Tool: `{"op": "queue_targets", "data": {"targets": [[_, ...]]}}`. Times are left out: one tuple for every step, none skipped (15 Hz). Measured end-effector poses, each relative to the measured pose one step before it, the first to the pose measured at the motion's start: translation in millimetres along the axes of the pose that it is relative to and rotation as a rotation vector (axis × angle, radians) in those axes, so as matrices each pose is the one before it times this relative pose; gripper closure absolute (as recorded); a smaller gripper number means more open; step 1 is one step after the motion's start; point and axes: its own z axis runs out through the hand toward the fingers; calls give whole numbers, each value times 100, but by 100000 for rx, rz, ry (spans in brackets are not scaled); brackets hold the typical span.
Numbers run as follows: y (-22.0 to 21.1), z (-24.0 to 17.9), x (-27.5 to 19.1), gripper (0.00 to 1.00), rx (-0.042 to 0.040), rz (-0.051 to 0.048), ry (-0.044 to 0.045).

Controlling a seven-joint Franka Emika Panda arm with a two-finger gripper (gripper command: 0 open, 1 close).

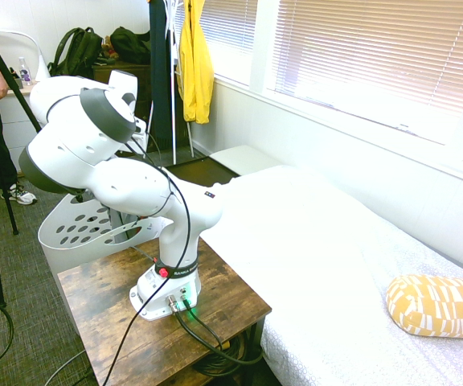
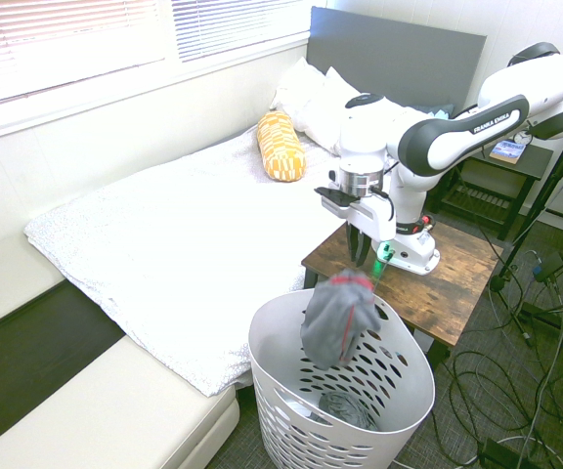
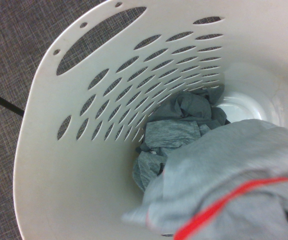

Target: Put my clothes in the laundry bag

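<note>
The laundry bag (image 2: pixel 399 391) is a white plastic basket with oval holes, standing on the floor between the bed and the wooden table. My gripper (image 2: pixel 360 260) points down above its rim. Right under it hangs the clothes item (image 2: pixel 340 315), grey with red trim, partly inside the basket's mouth; I cannot make out whether it is still gripped. In the wrist view the same garment (image 3: pixel 234 175) fills the near corner above the laundry bag's wall (image 3: pixel 74 165), and more grey clothing (image 3: pixel 176 127) lies at the bottom. In the first exterior view the arm hides the gripper; only the basket (image 1: pixel 75 233) shows.
A white bed (image 2: pixel 194 244) with a yellow patterned pillow (image 2: pixel 280 145) lies beside the basket. The arm stands on a wooden table (image 2: pixel 457 283). A long yellow jacket (image 1: pixel 195 64) hangs by the window, and backpacks (image 1: pixel 79 48) sit at the back.
</note>
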Motion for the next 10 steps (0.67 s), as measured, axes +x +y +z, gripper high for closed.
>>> {"op": "queue_targets", "data": {"targets": [[2, -2, 8, 0, 7, -124, -2], [-11, -9, -6, 0, 23, -74, 9], [-31, -30, -14, 0, 60, -66, 32], [2, -18, 36, 0, 41, 82, 21], [34, -47, 204, 0, 154, 435, 202], [62, -119, 423, 0, 437, 773, 558], [122, -244, 792, 0, 729, 1271, 1329], [293, -398, 1377, 0, 503, 1818, 2361], [500, -499, 1986, 0, 208, 2226, 3458], [722, -430, 2503, 0, -14, 2879, 3145]]}}
